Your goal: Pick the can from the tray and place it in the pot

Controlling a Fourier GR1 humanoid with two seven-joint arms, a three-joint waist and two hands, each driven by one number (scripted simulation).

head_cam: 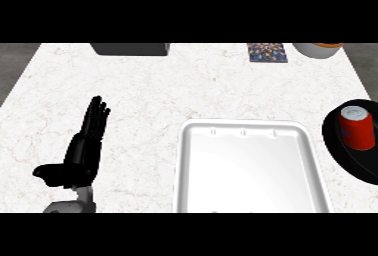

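Observation:
A red can (357, 127) with a silver top stands upright inside the black pot (337, 145) at the right edge of the head view. The white tray (193, 165) lies in the lower middle of the counter with nothing in it. My left hand (83, 150) rests at the lower left, fingers straight and pointing away from me, holding nothing, well left of the tray. My right hand does not show.
Along the far edge of the white marble counter stand a dark grey box (131, 48), a patterned packet (267, 52) and a white bowl with orange contents (319, 49). The pot is cut off by the right edge.

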